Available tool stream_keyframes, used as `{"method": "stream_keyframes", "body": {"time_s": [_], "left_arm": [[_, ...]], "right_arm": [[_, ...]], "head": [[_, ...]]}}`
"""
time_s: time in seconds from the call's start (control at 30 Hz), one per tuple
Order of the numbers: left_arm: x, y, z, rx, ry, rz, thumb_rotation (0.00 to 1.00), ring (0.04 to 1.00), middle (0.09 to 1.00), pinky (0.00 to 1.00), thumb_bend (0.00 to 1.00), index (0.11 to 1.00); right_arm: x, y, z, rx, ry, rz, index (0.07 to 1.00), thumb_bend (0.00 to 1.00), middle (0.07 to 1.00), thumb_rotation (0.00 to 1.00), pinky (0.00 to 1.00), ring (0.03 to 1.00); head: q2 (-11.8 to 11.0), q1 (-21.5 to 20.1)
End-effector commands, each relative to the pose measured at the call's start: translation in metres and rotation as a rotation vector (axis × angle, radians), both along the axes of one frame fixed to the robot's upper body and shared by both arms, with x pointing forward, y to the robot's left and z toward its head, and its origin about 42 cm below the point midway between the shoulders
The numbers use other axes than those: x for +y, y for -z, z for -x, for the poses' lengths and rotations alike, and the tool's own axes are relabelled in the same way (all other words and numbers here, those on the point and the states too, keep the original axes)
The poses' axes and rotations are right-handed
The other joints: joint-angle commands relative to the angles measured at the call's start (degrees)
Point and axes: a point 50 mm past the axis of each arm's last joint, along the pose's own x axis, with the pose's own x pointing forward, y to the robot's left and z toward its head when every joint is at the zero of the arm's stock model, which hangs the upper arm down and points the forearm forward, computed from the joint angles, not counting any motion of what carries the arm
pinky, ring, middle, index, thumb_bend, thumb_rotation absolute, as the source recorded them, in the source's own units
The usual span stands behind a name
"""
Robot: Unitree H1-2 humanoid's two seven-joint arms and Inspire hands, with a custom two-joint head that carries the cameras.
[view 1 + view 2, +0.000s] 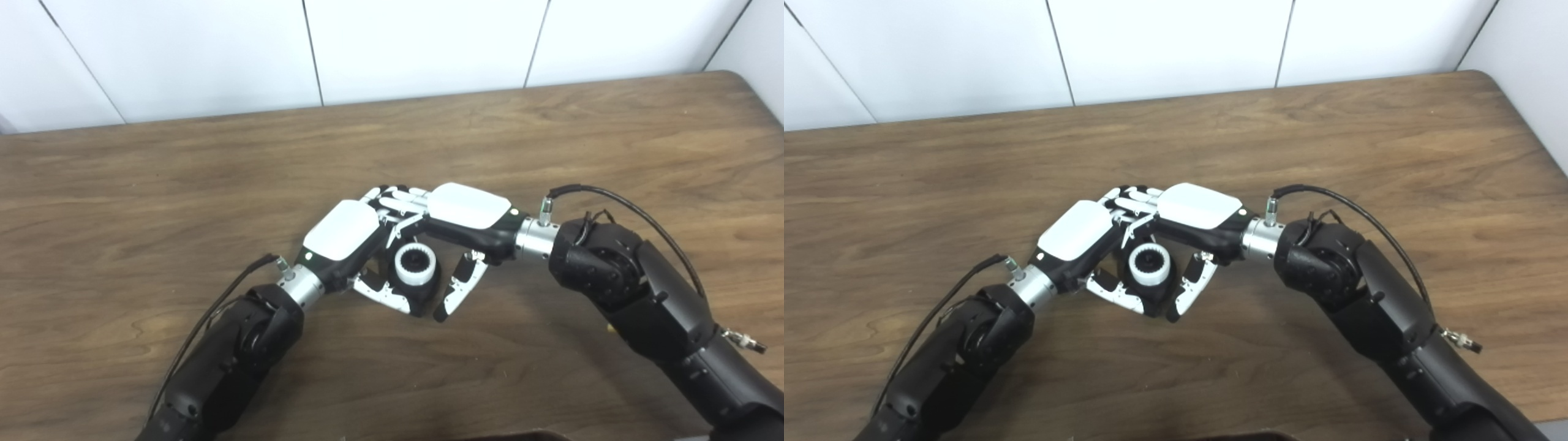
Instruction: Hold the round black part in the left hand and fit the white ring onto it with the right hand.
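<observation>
My left hand (343, 236) is shut on the round black part (427, 292), thumb under its near side and fingers curled behind it. The white toothed ring (415, 264) sits on top of the black part, its hole facing up. My right hand (467, 211) hovers just right of and above the ring. Its fingers reach across over my left hand's fingers behind the ring, and where their tips touch is hidden. Its thumb (1191, 288) hangs down a little to the right of the part, with a small gap between them. The right hand looks open, holding nothing.
Both hands meet over the middle of the brown wooden table (551, 135). A white panelled wall (416, 43) runs along the far edge. The table's right corner (1488, 79) is rounded. A cable (637, 214) loops above my right wrist.
</observation>
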Motion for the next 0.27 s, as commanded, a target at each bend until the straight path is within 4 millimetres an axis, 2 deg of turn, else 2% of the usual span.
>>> {"method": "stream_keyframes", "body": {"time_s": [0.0,0.23], "left_arm": [[-0.0091,0.0087,0.0065,0.051,0.060,-0.045,0.06,1.000,0.932,1.00,0.52,0.485],[-0.0047,0.0107,0.0061,0.080,0.065,-0.058,0.05,1.000,0.937,1.00,0.52,0.485]], "right_arm": [[0.0054,-0.0129,0.0007,-0.073,-0.041,-0.045,1.000,1.00,1.000,0.27,0.99,1.000],[0.0108,-0.0133,0.0069,-0.105,-0.059,-0.097,0.988,1.00,1.000,0.25,0.96,1.000]], "head": [[0.04,-0.10],[-0.02,-0.11]]}}
